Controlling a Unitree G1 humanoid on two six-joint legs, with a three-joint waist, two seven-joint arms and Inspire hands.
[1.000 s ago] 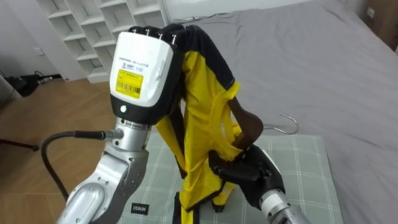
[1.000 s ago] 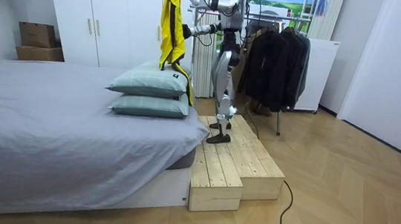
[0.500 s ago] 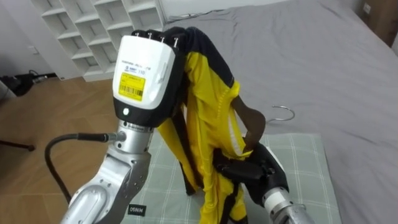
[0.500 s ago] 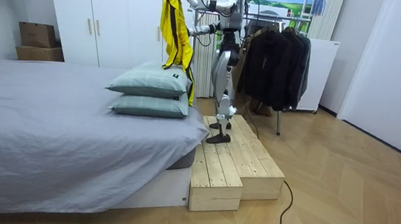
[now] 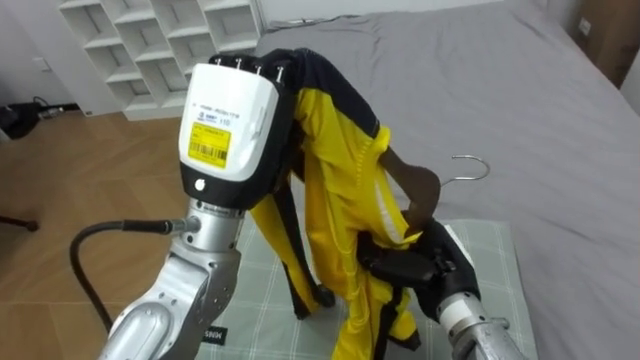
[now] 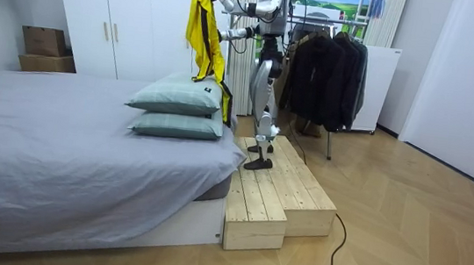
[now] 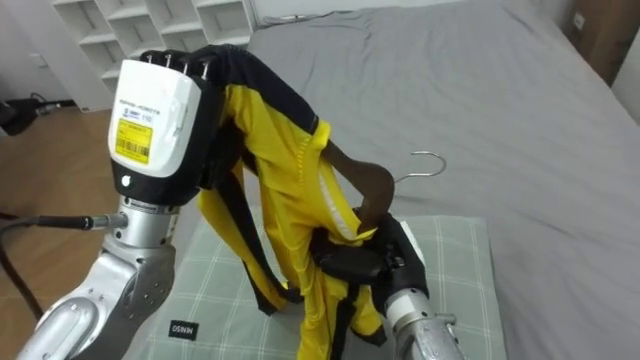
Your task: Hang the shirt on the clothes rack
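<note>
Stance: robot stands on the wooden platform [image 6: 275, 189] next to the bed [image 5: 530, 90], facing it, both arms raised.
Task thing: yellow top [image 5: 335, 190] with dark trim, held up in the air over the checked pillow [image 5: 485, 270]. Its lower end reaches down to the pillows, with a part hanging past their edge on the robot's side.
Left hand [image 5: 232, 120]: raised, back towards the camera, fingers curled away over the top's dark upper edge. The top hangs from it, so it reads as gripping the top.
Right hand [image 5: 412, 268]: lower, closed around the bottom of the wooden hanger [image 5: 415, 188], with yellow cloth bunched against it.
Hanger: one wooden arm pokes out past the yellow cloth and the rest is behind the fabric. Metal hook [image 5: 470, 165] is free, pointing off towards the bed.
Done: top lifted off the bed, hanger in hand and partly into the garment.
Not clear: how far the hanger sits inside the neck, because cloth hides it.
Left: seat both shoulders on the hanger, let go with the left hand, turn to the clothes rail [image 6: 318, 15] with dark coats [image 6: 322, 75] behind the robot, and hook it on.
Progress call: roughly midway, still the hanger-fitting stage.
</note>
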